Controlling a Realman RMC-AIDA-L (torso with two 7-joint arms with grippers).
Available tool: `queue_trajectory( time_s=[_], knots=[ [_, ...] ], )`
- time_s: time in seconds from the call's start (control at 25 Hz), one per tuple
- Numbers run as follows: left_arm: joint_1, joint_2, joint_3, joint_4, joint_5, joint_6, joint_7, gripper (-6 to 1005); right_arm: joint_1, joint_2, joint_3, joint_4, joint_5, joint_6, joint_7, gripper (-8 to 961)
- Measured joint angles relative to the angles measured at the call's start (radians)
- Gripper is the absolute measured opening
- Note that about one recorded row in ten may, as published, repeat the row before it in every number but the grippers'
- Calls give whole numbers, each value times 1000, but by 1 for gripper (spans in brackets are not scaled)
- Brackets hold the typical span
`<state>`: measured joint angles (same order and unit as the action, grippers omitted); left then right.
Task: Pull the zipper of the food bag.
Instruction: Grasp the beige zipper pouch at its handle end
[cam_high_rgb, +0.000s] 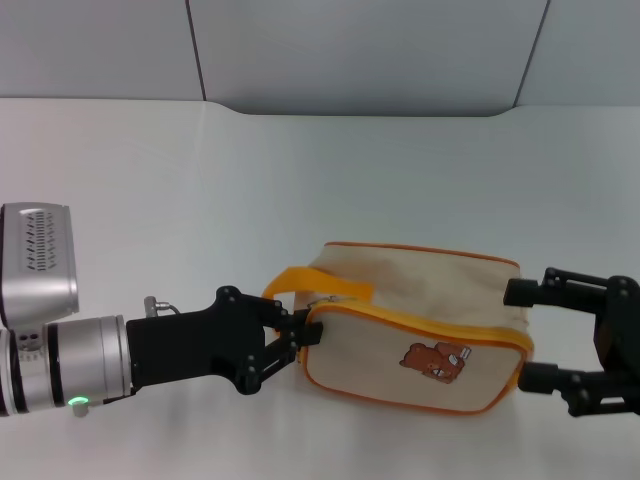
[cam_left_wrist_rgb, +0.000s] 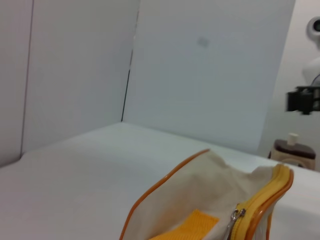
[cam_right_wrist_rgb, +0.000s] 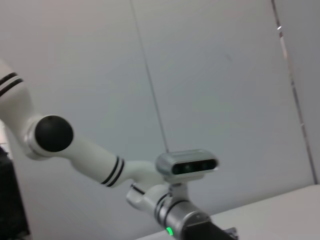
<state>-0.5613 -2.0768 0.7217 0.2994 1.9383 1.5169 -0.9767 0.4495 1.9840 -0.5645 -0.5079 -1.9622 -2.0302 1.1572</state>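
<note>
The food bag (cam_high_rgb: 400, 285) lies on the white table, cream canvas with orange piping and a brown bear picture (cam_high_rgb: 435, 362) facing me. Its orange strap handle (cam_high_rgb: 300, 278) arches at the left end. The zipper (cam_high_rgb: 420, 322) runs along the orange-trimmed top edge. Its silver pull tab (cam_left_wrist_rgb: 235, 217) hangs at the left end, seen close in the left wrist view. My left gripper (cam_high_rgb: 306, 330) is shut, with its tips at the bag's left corner just below the tab. I cannot tell whether it pinches anything. My right gripper (cam_high_rgb: 530, 335) is open at the bag's right end.
The white table (cam_high_rgb: 200, 200) spreads behind and left of the bag, with grey wall panels (cam_high_rgb: 350, 50) at the back. The left wrist view shows a small brown and white object (cam_left_wrist_rgb: 292, 150) far off. The right wrist view shows my left arm (cam_right_wrist_rgb: 100, 165), the wall and part of the table.
</note>
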Motion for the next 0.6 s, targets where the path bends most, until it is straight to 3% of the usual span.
queue_trajectory(
  time_s=[0.2,0.52,0.6],
  knots=[
    [3,12,-2,24,-29,76,14,101,1,24,84,3,0,11,-62,797],
    [-3,64,-17,119,-47,230,-17,90,30,99,195,29,22,134,-285,789],
    [-4,67,-18,150,-47,257,-33,89,44,100,196,98,65,171,-382,787]
  ],
)
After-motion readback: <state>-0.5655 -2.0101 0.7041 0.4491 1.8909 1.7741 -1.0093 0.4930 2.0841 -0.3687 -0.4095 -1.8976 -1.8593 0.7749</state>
